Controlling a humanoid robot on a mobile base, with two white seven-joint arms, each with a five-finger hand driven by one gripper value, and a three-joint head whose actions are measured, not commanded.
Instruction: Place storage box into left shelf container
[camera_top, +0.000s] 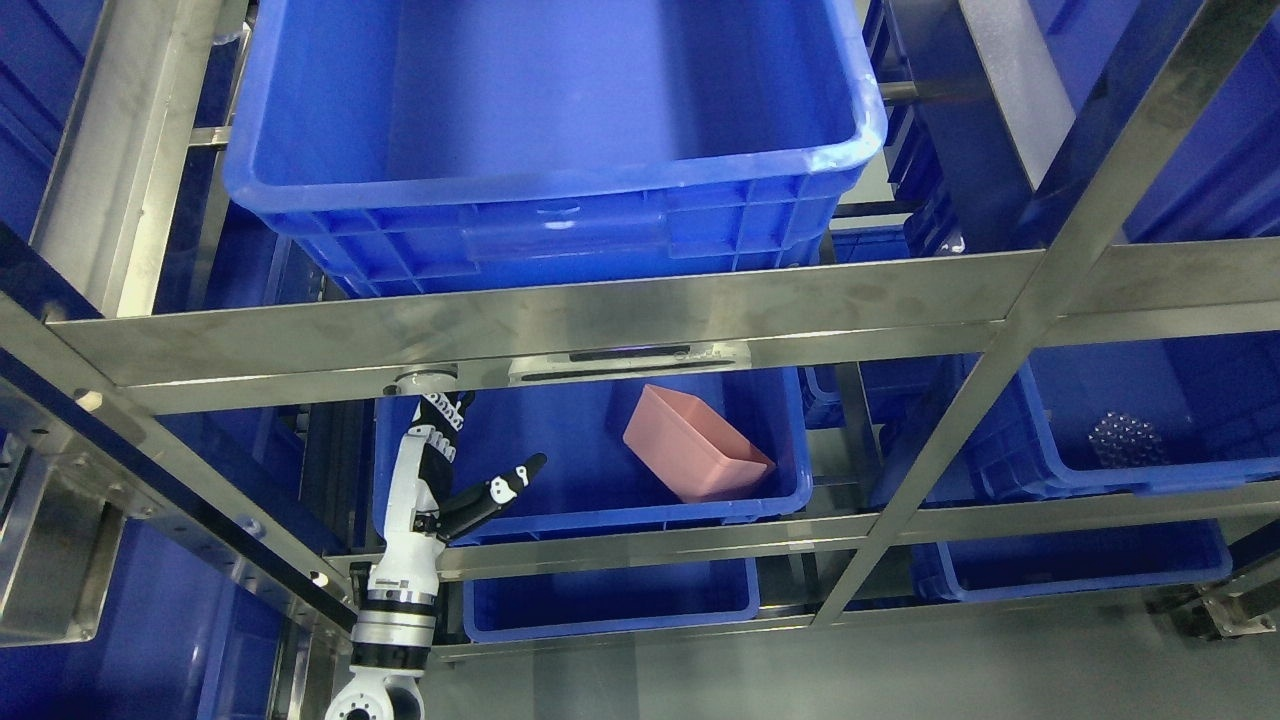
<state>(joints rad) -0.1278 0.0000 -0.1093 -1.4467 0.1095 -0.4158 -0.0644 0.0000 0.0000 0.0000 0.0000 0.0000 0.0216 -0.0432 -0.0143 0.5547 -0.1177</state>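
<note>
I am holding my left robot hand (440, 470) empty with fingers spread, while the pink storage box (693, 445) is lying tilted inside the blue shelf container (790, 440) just to its right, so the placing is looking done, leaving only pulling my arm clear

Pretty evenly lit from overhead, kind of cool and bluish overall. Soft glare on the steel shelf rails (560, 320) and the top blue bin's rim (850, 150). Lower bins sit in shadow. Slightly soft focus, a bit grainy.
</note>
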